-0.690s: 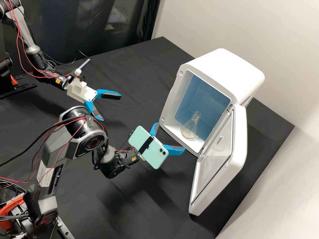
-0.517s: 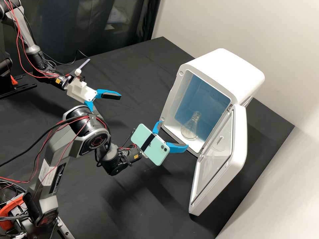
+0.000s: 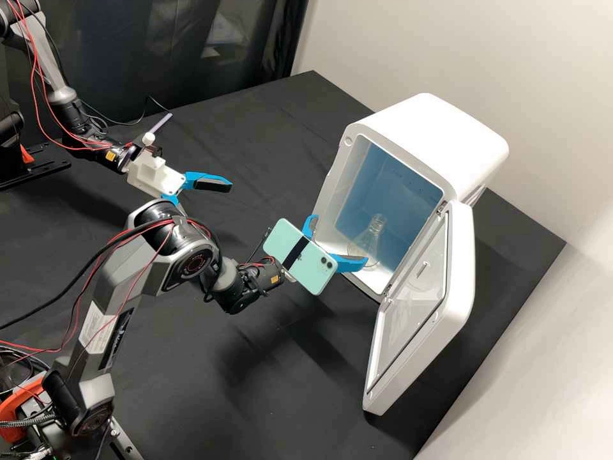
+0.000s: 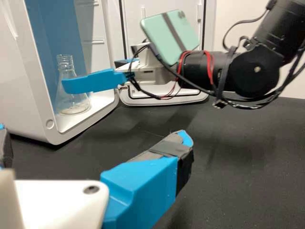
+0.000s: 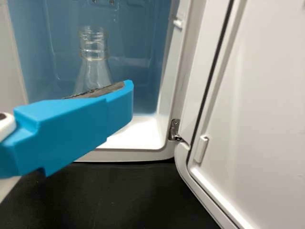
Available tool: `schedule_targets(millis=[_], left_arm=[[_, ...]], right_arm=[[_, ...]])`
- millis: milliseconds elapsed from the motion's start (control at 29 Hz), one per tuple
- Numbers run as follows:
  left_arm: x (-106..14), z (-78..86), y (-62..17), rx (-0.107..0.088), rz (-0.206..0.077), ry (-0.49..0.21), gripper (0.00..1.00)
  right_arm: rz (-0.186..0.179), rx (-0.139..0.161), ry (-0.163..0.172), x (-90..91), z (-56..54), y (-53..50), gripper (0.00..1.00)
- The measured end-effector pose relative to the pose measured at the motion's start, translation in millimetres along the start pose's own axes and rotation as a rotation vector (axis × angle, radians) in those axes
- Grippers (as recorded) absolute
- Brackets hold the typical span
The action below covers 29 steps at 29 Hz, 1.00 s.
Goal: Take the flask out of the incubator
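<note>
Conical flask (image 3: 372, 237) of clear glass, upright on the floor of the incubator (image 3: 434, 128), towards the back of the blue-lined chamber. The incubator is white and stands upright on the black surface (image 3: 268, 121). Its door (image 3: 421, 306) is swung fully open and hangs on the side of the opening nearer the high camera.

Right end effector (image 3: 341, 246) is at the mouth of the chamber, fingers spread wide, nothing between them. In the high view one blue finger (image 3: 351, 262) crosses the lower lip of the opening and lies in front of the flask's base. The other sits up by the far edge of the opening. In the right wrist view the flask's neck (image 5: 94, 47) rises beyond that arm's own finger (image 5: 71, 126). Whether finger and glass touch, cannot tell. A mint-green phone (image 3: 300, 255) is strapped by a black band to this arm's wrist.

Left end effector (image 3: 191, 191) hangs above the surface well apart from the incubator, pointed towards it. It is wide open and holds nothing. The left wrist view looks across the surface at the right arm's finger (image 4: 93, 81), which overlaps the flask's body (image 4: 71, 102).
</note>
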Motion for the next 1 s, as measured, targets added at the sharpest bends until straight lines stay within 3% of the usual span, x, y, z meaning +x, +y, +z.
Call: schedule_targets(millis=[103,345,655,828,1000], left_arm=[[0.0,0.0,0.0,0.000,0.000,0.000,1.00],[0.1,2.0,-0.5,0.000,-0.001,-0.006,1.00],[0.2,5.0,-1.1,-0.001,-0.003,-0.013,1.00],[0.2,5.0,-1.1,-0.001,-0.003,-0.013,1.00],[0.2,5.0,-1.1,-0.001,-0.003,-0.013,1.00]], right_arm=[[-0.023,0.002,-0.016,8.8,0.4,-3.6,1.00],[-0.024,0.040,-0.080,27.3,7.3,-7.6,1.00],[-0.036,0.038,-0.114,50.4,14.1,-14.4,1.00],[-0.028,0.051,-0.127,58.8,14.8,-9.5,1.00],[-0.027,0.106,-0.137,66.7,14.3,-3.3,1.00]])
